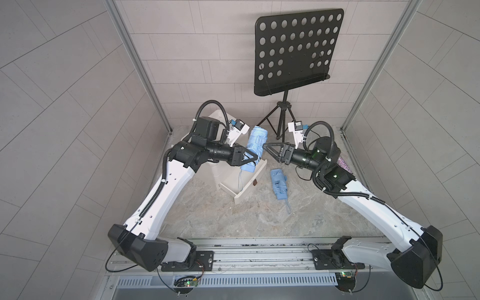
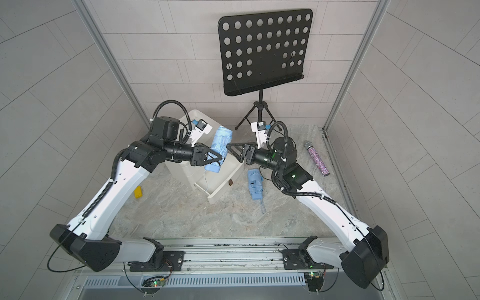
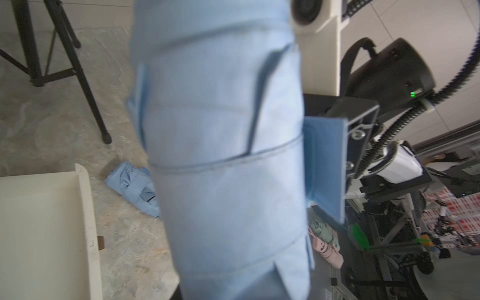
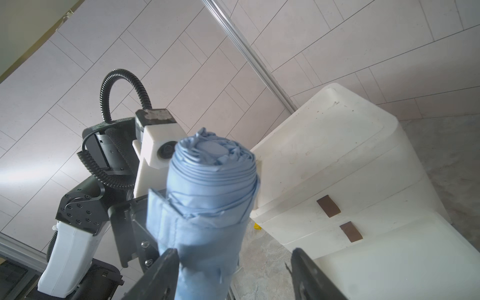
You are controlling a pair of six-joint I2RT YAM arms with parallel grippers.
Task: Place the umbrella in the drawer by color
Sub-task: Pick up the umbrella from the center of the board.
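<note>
**While clamped in the left gripper [image 1: 252, 159] — pale-blue umbrella [image 1: 256, 141]**

Hangs tilted above the open drawer [image 1: 250, 191]. Jaws of the right gripper [image 1: 268, 152] stand apart just beside its upper half. A second umbrella [image 1: 279, 185] lies beside the drawer.

Pale-blue umbrella [image 1: 255, 145] — white drawer [image 1: 247, 193]

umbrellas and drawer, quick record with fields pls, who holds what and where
left gripper: shut on held umbrella
held umbrella: light blue, folded, over the drawer
right gripper: open, beside held umbrella's upper part
drawer: bottom one, pulled open
second umbrella: blue, folded, lying on table beside drawer
</note>
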